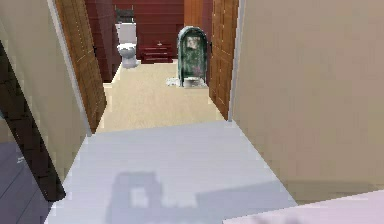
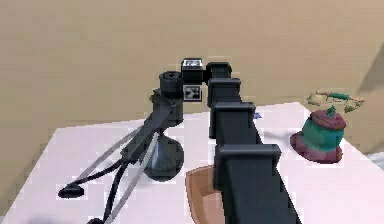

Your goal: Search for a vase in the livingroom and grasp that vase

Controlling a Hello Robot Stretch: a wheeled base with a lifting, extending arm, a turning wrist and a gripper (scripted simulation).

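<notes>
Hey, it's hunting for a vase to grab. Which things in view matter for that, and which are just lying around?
For the job: gripper; dark grey thing by the gripper, possibly the vase.
Just lying about: teal and maroon old-fashioned telephone on the table; toilet; greenish thing on the floor; brown thing beside the arm.

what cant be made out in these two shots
Arm side view: brown thing, half behind the arm and cut by the bottom edge.
Forward view: green thing by the doorway, too small to name.
</notes>
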